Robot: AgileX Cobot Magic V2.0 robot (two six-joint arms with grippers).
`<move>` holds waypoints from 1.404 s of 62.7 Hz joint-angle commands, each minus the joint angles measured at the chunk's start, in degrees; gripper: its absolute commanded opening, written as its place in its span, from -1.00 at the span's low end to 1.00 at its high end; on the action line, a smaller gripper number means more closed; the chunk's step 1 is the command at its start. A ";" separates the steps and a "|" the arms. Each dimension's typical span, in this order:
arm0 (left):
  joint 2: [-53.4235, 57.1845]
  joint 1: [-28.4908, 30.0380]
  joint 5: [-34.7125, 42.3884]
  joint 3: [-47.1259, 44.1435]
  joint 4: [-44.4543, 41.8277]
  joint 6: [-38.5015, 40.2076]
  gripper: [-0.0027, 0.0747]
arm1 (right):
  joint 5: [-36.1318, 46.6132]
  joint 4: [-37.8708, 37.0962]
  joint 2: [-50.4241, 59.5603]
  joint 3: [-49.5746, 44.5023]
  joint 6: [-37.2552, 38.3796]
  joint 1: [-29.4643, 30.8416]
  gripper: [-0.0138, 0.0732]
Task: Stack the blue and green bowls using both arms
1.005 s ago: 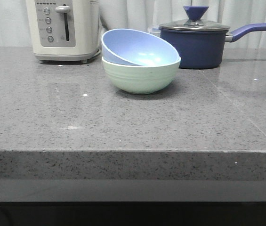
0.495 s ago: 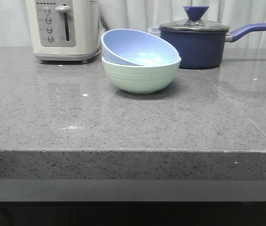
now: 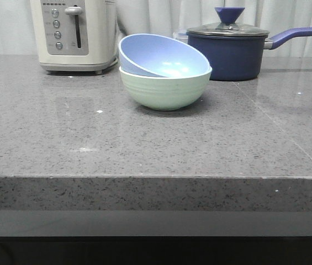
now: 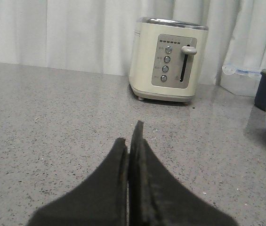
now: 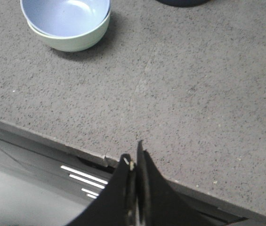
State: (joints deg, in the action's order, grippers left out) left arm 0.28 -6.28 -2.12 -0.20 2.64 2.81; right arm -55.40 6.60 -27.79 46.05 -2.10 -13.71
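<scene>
Nothing has shifted: blue bowl [image 3: 161, 55] sits tilted inside green bowl [image 3: 164, 88]. Both end effectors, left [image 4: 132, 141] and right [image 5: 133, 157], closed, empty. Stack looks done.

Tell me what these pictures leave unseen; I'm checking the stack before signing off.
- Blue bowl: its underside is hidden inside the green bowl in the front and right wrist views, so how it seats is unclear; it sits tilted.
- Both bowls are cut off by the frame edge in the left wrist view.
- Saucepan: contents hidden by its lid.
- Toaster: top cropped in front view; button labels too small.
- Left claw and right claw: arms out of frame.
</scene>
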 commanded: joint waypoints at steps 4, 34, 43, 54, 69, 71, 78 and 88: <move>0.97 0.10 4.94 -0.37 -0.06 0.48 -0.98 | 13.41 -2.12 3.84 -4.89 -0.19 4.39 -0.81; 0.97 0.10 4.94 -0.37 -0.06 0.48 -0.98 | 52.04 -2.25 25.68 -41.60 -0.21 12.06 -0.81; 0.97 0.10 4.94 -0.37 -0.06 0.48 -0.98 | 54.52 -2.25 28.43 -45.89 -0.21 12.65 -0.81; 0.97 0.10 4.94 -0.37 -0.06 0.48 -0.98 | 56.16 -2.25 29.55 -46.67 -0.21 14.37 -0.81; 0.97 0.10 4.94 -0.37 -0.06 0.48 -0.98 | 56.10 -2.25 29.55 -46.67 -0.21 14.37 -0.81; 0.97 0.10 4.94 -0.37 -0.06 0.48 -0.98 | 56.10 -2.25 29.55 -46.67 -0.21 14.37 -0.81; 0.97 0.10 4.94 -0.37 -0.06 0.48 -0.98 | 56.10 -2.25 29.55 -46.67 -0.21 14.37 -0.81; 0.97 0.10 4.94 -0.37 -0.06 0.48 -0.98 | 56.10 -2.25 29.55 -46.67 -0.21 14.37 -0.81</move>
State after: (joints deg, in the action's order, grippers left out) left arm 0.28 -6.28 -2.12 -0.20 2.64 2.81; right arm -4.41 4.87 0.62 -1.55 -2.10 0.29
